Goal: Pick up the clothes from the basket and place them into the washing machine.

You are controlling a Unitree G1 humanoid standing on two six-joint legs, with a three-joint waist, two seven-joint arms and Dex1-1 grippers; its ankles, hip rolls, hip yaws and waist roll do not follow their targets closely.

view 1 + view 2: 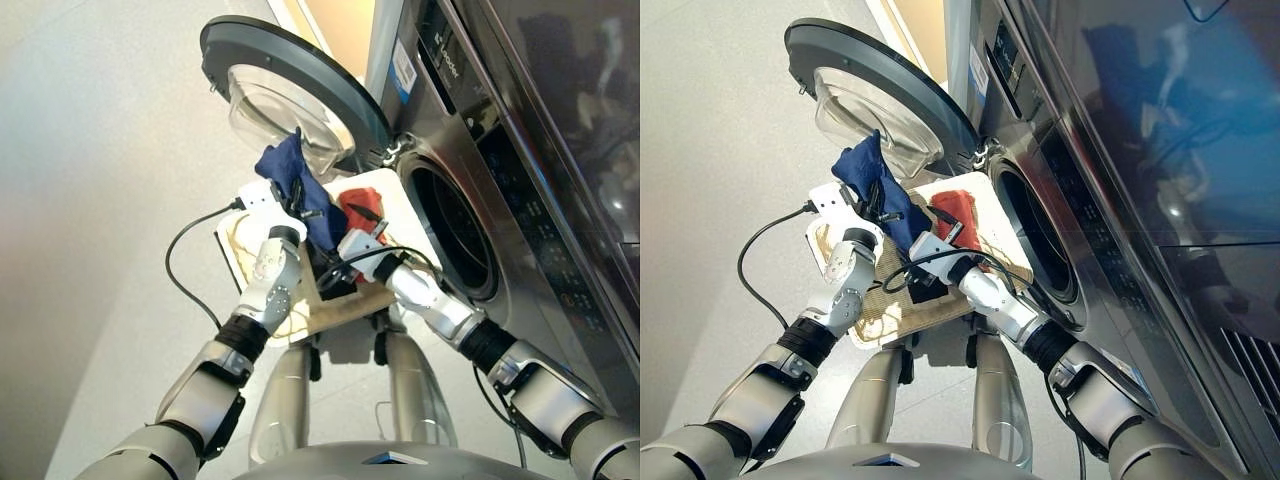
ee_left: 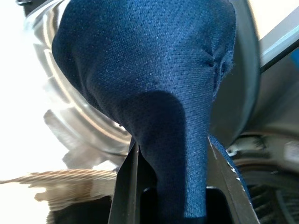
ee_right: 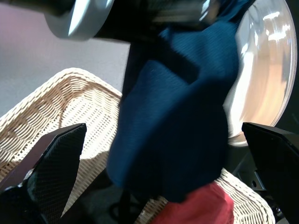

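My left gripper point(image 1: 291, 203) is shut on the navy blue cloth point(image 1: 297, 180), which it holds up above the cream woven basket point(image 1: 402, 205), in front of the washing machine's open round door point(image 1: 290, 70). The wrist view shows the navy blue cloth point(image 2: 154, 93) pinched between the two fingers point(image 2: 124, 186). My right gripper point(image 1: 369, 222) is open over the basket, just by the coral red cloth point(image 1: 360, 212), with its fingers point(image 3: 51, 168) spread wide and empty. A black cloth point(image 1: 333, 276) lies in the basket below both wrists. The drum opening point(image 1: 455, 230) is at the right.
The basket sits right in front of the washing machine point(image 1: 1080, 150), between its door and drum. A black cable point(image 1: 185, 260) loops from my left wrist over the pale floor. A second unit is stacked above.
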